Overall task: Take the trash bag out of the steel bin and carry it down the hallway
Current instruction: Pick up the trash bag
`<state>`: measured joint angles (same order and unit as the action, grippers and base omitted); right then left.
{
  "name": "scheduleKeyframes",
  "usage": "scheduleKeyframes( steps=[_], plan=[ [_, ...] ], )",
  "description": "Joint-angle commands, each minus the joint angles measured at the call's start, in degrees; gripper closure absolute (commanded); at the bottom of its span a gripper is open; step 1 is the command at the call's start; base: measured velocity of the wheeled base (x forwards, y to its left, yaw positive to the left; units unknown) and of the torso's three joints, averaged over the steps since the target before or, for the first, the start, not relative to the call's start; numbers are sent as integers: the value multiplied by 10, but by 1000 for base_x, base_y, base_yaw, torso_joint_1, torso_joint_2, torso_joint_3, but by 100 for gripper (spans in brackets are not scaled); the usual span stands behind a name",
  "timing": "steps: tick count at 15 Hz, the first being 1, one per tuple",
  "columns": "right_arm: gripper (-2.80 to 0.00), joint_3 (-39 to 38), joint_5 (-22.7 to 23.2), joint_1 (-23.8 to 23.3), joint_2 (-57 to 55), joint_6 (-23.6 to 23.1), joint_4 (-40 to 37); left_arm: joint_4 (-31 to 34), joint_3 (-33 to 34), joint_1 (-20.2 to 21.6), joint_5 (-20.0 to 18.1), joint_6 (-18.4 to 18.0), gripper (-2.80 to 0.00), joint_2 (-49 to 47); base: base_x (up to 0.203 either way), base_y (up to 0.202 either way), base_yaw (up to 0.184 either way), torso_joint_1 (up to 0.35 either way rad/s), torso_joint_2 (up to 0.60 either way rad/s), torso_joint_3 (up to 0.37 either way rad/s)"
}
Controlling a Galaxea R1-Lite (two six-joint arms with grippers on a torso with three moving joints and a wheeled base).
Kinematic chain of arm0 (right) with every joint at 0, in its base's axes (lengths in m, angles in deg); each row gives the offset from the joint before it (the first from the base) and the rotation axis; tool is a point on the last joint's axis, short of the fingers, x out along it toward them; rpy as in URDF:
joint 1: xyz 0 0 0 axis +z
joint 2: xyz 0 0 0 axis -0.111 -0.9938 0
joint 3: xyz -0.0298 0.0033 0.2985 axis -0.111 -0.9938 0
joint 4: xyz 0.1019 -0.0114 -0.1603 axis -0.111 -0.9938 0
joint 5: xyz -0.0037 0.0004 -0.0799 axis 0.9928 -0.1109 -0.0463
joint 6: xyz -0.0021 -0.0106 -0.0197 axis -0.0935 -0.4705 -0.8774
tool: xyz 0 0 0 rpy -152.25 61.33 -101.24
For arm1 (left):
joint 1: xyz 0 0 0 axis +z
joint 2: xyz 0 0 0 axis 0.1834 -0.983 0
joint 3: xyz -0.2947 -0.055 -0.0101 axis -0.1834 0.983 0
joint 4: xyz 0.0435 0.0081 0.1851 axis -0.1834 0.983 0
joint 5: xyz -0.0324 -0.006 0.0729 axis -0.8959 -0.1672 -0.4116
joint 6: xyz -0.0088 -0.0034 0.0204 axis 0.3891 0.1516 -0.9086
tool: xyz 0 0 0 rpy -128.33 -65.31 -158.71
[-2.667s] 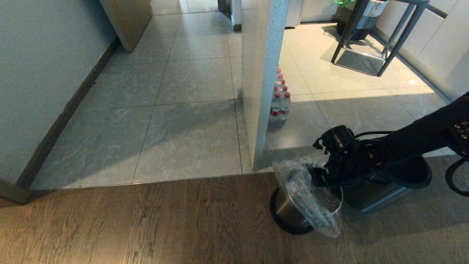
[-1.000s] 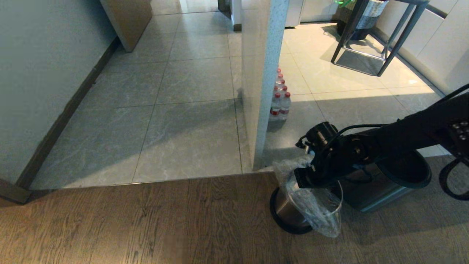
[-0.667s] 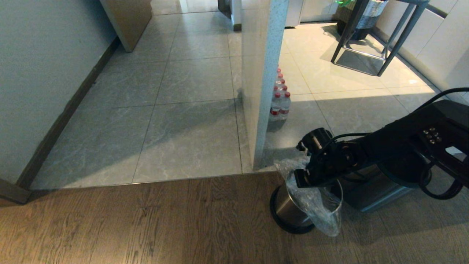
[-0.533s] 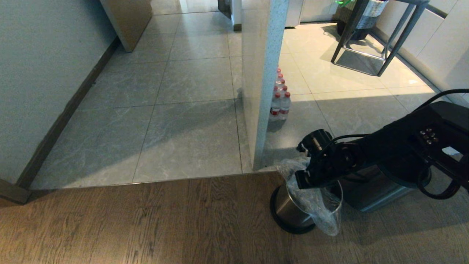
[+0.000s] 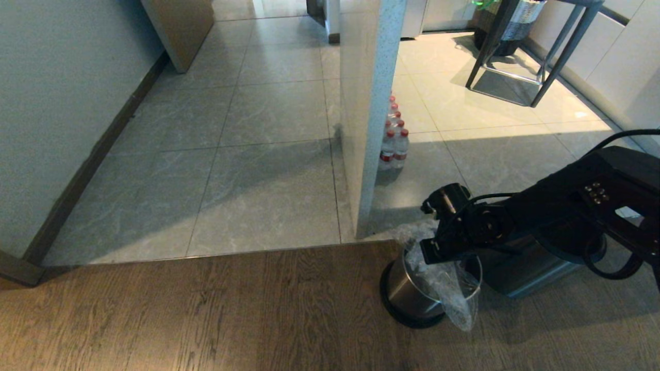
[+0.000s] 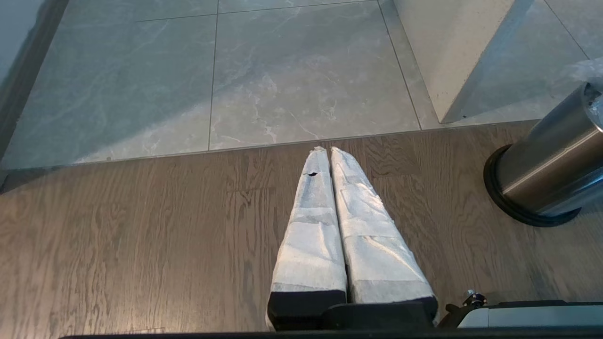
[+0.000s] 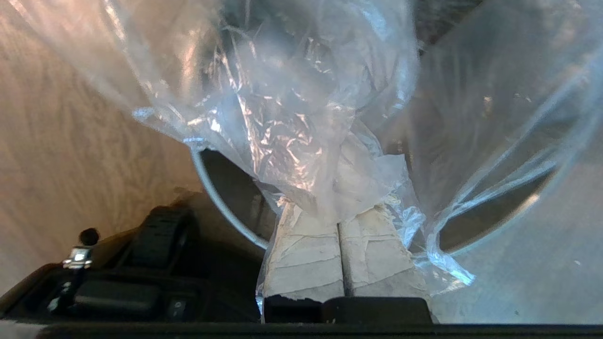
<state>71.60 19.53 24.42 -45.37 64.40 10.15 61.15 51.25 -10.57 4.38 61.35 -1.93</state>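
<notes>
The steel bin (image 5: 407, 296) stands on the wood floor beside the pillar, and the clear crinkly trash bag (image 5: 448, 293) spills over its rim. My right gripper (image 5: 425, 252) hangs over the bin's mouth. In the right wrist view this gripper (image 7: 339, 212) is shut, with a bunch of the trash bag (image 7: 301, 141) pinched at its tips above the bin's rim (image 7: 221, 207). The bag's contents are hidden. My left gripper (image 6: 325, 149) is shut and empty, high above the wood floor and left of the steel bin (image 6: 546, 169). The hallway (image 5: 268, 170) of grey tiles begins just beyond.
A white pillar (image 5: 368, 118) rises right behind the bin, with a pack of red-capped water bottles (image 5: 394, 141) against it. The black-rimmed steel sleeve (image 5: 531, 273) lies to the right under my arm. A dark-legged stool (image 5: 521, 56) and a woven basket (image 5: 521, 18) stand far right.
My right wrist has tipped down and shifted left over the bin's mouth. The raised bunch of bag has sunk lower. The forearm has come further into view at right.
</notes>
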Motion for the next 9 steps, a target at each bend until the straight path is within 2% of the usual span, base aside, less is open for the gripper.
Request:
scheduleKeyframes(
  steps=[1, 4, 6, 9],
  plan=[
    [0, -2, -6, 0, 7, 1, -2, 0, 0, 0, 0, 0, 0, 0, 0, 0, 0, 0, 0, 0],
    [0, -13, -20, 0, 23, 8, -8, 0, 0, 0, 0, 0, 0, 0, 0, 0, 0, 0, 0, 0],
    [0, -32, -46, 0, 34, 12, -9, 0, 0, 0, 0, 0, 0, 0, 0, 0, 0, 0, 0, 0],
    [0, -40, -55, 2, 36, 13, -10, 0, 0, 0, 0, 0, 0, 0, 0, 0, 0, 0, 0, 0]
  ],
)
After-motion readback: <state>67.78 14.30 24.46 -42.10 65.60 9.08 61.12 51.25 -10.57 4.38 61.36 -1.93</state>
